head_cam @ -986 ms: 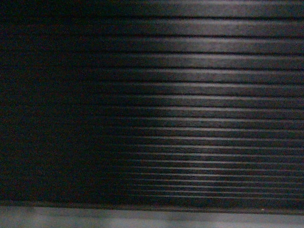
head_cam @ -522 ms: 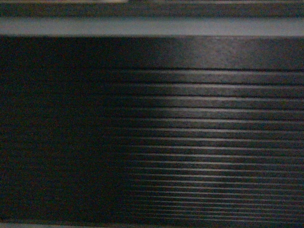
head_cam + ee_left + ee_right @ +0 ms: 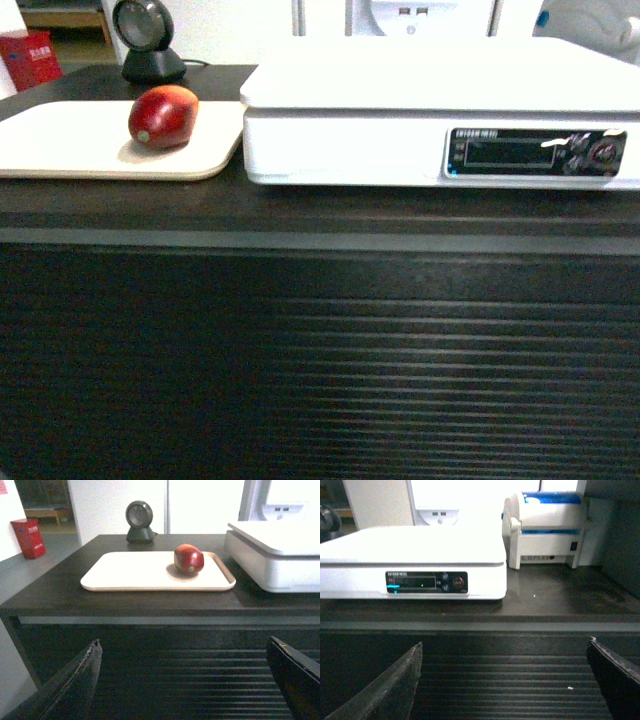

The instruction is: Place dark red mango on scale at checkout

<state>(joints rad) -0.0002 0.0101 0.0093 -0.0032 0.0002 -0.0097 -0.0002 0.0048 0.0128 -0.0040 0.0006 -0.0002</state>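
Mango, dark red, lies on the beige tray near its right edge, just beside the scale, both on the checkout. The right wrist view shows the white printer beyond the scale. Left gripper and right gripper hang spread, empty, before the ribbed front. Earlier the head view held only ribs; now the countertop shows.

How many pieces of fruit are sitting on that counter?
1. A single dark red mango lies on the beige tray, just left of the white scale on the dark counter. Nothing shows on the scale; anything behind it would be hidden.
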